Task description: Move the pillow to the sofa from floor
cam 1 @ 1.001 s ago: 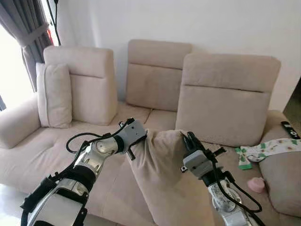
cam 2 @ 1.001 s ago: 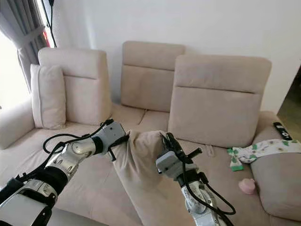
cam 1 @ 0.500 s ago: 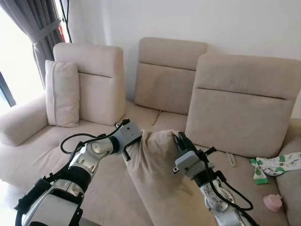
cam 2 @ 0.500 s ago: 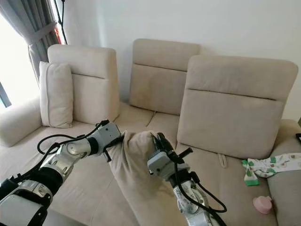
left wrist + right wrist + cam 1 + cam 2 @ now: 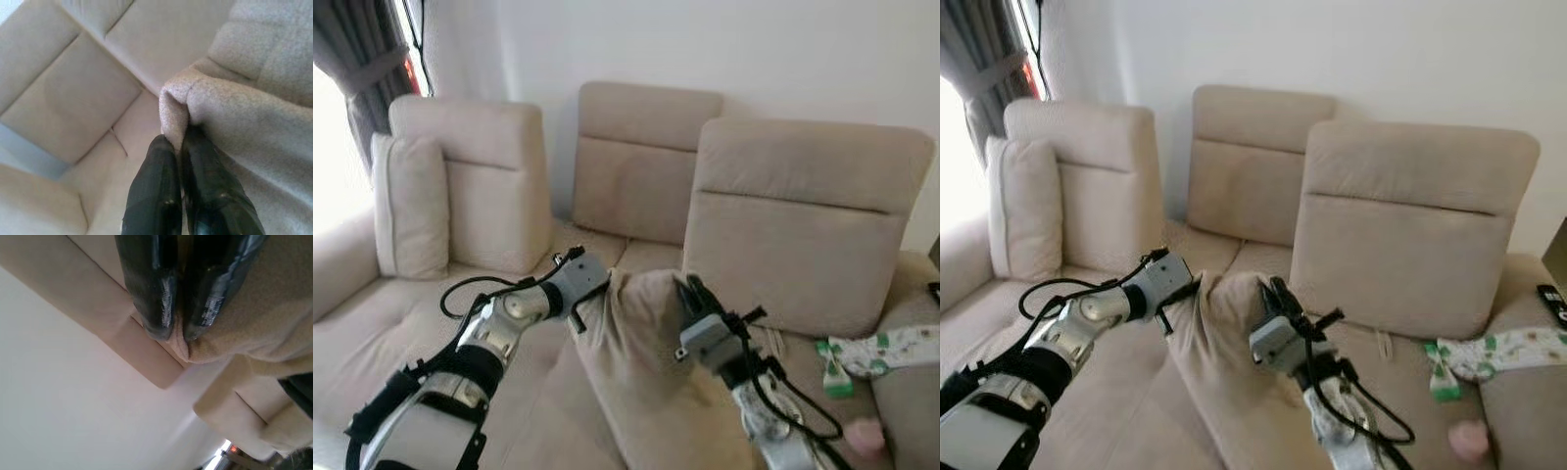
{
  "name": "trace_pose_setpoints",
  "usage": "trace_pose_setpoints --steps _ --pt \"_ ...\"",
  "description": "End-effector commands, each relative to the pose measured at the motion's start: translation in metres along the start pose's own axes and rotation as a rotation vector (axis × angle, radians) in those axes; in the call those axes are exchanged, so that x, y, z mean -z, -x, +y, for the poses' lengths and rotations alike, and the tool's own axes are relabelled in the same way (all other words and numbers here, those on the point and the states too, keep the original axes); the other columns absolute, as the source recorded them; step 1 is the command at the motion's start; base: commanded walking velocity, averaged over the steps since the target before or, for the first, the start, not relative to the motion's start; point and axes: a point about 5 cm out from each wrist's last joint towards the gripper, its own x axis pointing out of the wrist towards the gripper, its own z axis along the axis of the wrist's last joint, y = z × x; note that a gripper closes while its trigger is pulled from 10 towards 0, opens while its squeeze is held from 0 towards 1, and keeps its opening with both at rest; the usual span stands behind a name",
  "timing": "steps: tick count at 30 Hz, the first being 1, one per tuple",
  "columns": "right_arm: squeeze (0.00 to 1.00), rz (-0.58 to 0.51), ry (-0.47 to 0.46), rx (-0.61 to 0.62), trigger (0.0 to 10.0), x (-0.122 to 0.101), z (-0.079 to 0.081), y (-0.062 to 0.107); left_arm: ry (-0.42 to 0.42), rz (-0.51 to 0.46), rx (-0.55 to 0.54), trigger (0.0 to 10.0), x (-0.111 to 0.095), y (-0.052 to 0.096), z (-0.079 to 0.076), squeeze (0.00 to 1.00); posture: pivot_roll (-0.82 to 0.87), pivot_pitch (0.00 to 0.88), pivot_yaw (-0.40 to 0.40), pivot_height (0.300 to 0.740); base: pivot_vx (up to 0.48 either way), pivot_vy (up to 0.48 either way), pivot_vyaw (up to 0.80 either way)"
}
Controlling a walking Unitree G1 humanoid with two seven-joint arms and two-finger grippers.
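Both tools gripped the pillow (image 5: 636,343) by its upper corners, the left tool (image 5: 590,294) and right tool (image 5: 690,294) each pinched shut on a fold of fabric, probably so it hung evenly. It was held up over the sofa (image 5: 636,245) seat, with the backrest cushions (image 5: 808,220) and another upright pillow (image 5: 406,206) beyond.

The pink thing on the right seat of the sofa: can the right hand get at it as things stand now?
Probably not. The right hand is shut on a corner of the pillow, shared with the left hand, so it is busy. The pink thing lies in the open, with nothing covering it.
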Motion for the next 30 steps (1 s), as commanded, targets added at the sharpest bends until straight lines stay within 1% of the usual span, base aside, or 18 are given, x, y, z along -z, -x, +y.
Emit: trace_pose_setpoints --steps 1,6,11,15,23,30 --pt "0.0 -0.038 -0.006 -0.009 10.0 -0.007 0.002 -0.003 -0.046 -0.094 0.014 10.0 -0.022 -0.006 0.001 0.0 0.06 0.0 0.04 0.74 0.0 0.0 0.0" --pt "0.0 0.016 -0.056 0.007 10.0 0.001 0.0 -0.002 -0.071 -0.102 0.019 10.0 -0.026 -0.008 0.001 0.0 0.05 0.0 0.041 0.74 0.0 0.0 0.0" --pt "0.0 0.039 -0.076 0.008 10.0 0.004 0.001 -0.001 -0.085 -0.113 0.02 10.0 -0.03 -0.009 0.001 0.0 0.05 0.0 0.042 0.74 0.0 0.0 0.0" --pt "0.0 0.09 -0.1 0.024 10.0 0.013 0.001 0.002 -0.105 -0.165 0.013 10.0 -0.043 -0.012 0.002 0.0 0.05 0.0 0.049 0.74 0.0 0.0 0.0" --pt "0.0 0.129 -0.119 0.075 10.0 0.017 -0.005 0.001 -0.122 -0.2 0.036 10.0 -0.054 -0.017 -0.001 0.0 0.05 0.0 0.054 0.74 0.0 0.0 0.0" --pt "0.0 0.136 -0.122 0.071 10.0 0.017 -0.004 0.001 -0.134 -0.205 0.051 10.0 -0.056 -0.019 -0.005 0.0 0.05 0.0 0.056 0.74 0.0 0.0 0.0"
